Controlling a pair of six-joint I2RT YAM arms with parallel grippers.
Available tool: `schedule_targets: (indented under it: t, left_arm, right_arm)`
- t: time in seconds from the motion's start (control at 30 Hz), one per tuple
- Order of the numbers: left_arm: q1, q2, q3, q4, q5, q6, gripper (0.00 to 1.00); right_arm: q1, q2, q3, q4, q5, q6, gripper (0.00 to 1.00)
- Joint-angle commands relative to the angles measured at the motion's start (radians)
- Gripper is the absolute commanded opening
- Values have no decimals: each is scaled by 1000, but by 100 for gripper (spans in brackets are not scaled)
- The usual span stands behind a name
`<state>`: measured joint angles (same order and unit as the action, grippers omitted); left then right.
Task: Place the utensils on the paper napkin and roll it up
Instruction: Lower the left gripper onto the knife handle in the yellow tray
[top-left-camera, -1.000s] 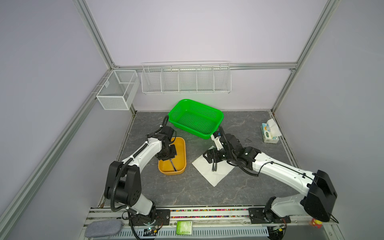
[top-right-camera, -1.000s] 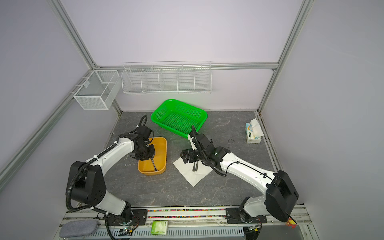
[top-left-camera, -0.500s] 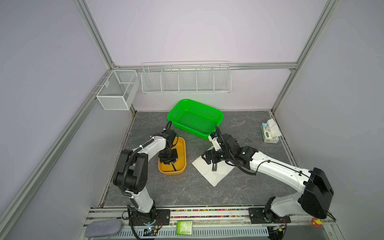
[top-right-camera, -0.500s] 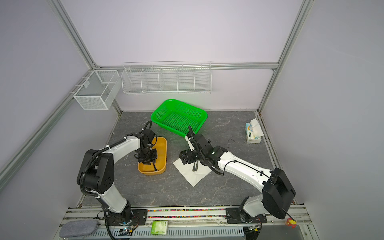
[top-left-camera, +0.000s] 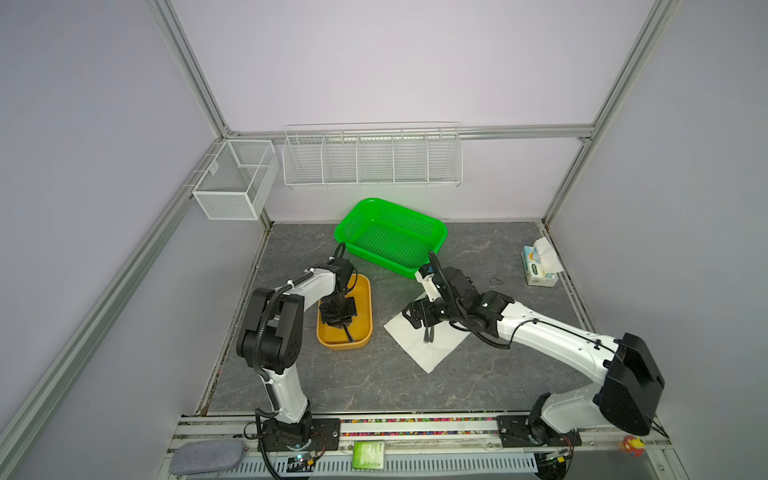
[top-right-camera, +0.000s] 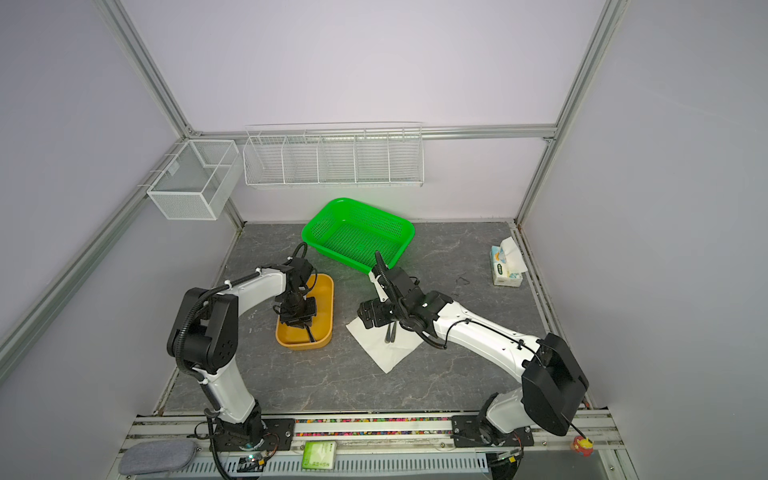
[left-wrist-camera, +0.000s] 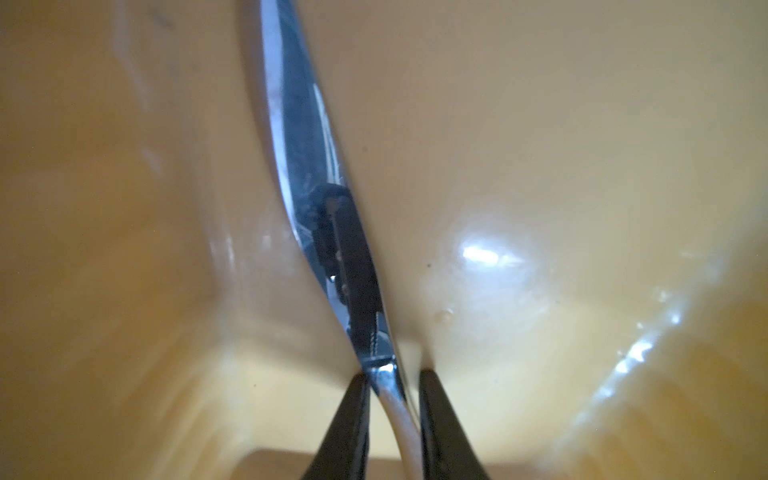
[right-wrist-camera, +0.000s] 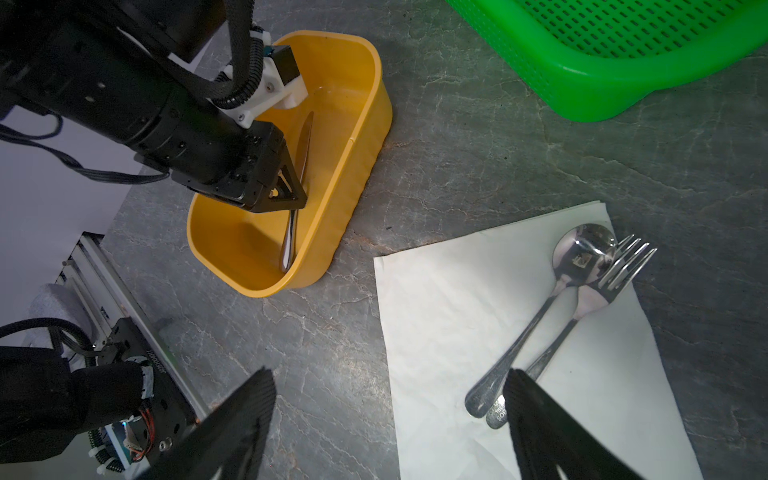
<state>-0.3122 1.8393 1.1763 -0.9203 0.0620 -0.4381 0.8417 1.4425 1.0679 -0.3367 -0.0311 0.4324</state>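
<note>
Out across the grey bench (top-left-camera: 374, 386) first, then in. At the back, a green basket (top-left-camera: 390, 237), empty and out of play. Nearer the front, on the right, the white paper napkin (top-left-camera: 432, 353), spread flat with one corner toward the front, not rolled at all. Near it on the left, apart from it, the yellow tub (top-left-camera: 366, 299).

Down on the napkin already: the spoon (right-wrist-camera: 536, 320) and the fork (right-wrist-camera: 594, 297), side by side near one edge, handles touching, fork tines right against the spoon bowl and poking past the paper's edge. So two of three delivered, by the look of it.

Outstanding: the knife (left-wrist-camera: 299, 124), inside the tub, blade toward the tub's back end. Flanked where blade meets handle by the left fingers (left-wrist-camera: 345, 424), not fully shut, with gaps still to see. Hard to tell whether lifted off the tub floor or resting on it; certainly not out over the rim.

Over the napkin, the right fingers (right-wrist-camera: 232, 432), spread wide, gripping nothing, hanging above the handle ends of spoon and fork.

Left to do, judging from here: carry the knife across, lay it beside the other two, then the whole roll-up. Placing well along, rolling not begun.
</note>
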Motion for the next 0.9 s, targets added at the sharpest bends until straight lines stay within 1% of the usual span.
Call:
schedule_targets:
  t: [0.0,0.13,0.27,0.37,0.7,0.87]
  left_arm:
    - [8,45,10,15,7,36,16]
    - [7,48,34,-2,-15,83,12]
    - [3,71,83,-70,-38,154,13]
    - [-4,98,120,-118,-69,185,13]
    - [-1,109,106,-100,-41,167,22]
    - [11,122,102,-75,4,172,22]
  right_arm:
    - [8,8,27,-20,4,-23,89]
    - [7,7,27,-21,9,-23,89]
    - [9,22,44,-43,12,-28,89]
    - [8,26,46,-44,20,-29,90]
    - [9,9,41,-51,34,-30,90]
    - [9,0,38,-54,42,-32,90]
